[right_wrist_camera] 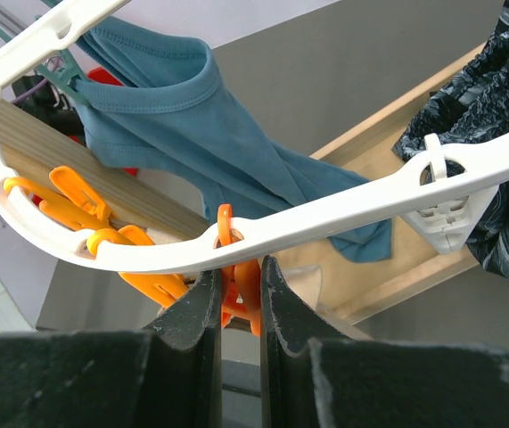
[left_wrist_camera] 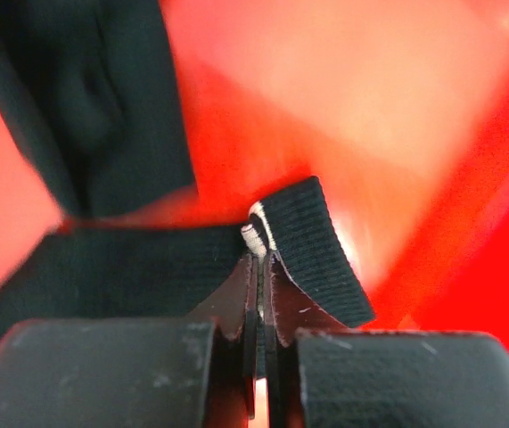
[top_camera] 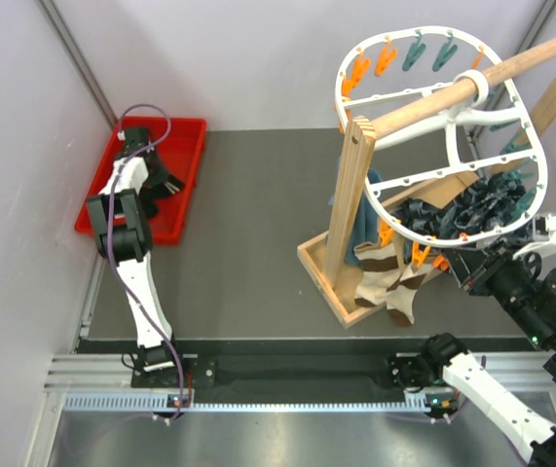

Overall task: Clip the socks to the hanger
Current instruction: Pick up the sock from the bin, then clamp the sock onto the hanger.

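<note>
Left gripper [left_wrist_camera: 261, 276] pinches shut on just the white-striped cuff edge of a black sock [left_wrist_camera: 102, 267] lying in the red tray [left_wrist_camera: 370, 89]; right gripper [right_wrist_camera: 238, 272] clamps an orange peg [right_wrist_camera: 225, 230] on the hanger [right_wrist_camera: 343, 201]; risk as I see it: so thin a bite could slip loose on the lift.

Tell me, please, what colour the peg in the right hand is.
The peg is orange, clearest in the right wrist view.

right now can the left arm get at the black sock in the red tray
Likely yes: the left tool is down in the red tray, shut on the black sock at its white-striped cuff, nothing in between.
</note>
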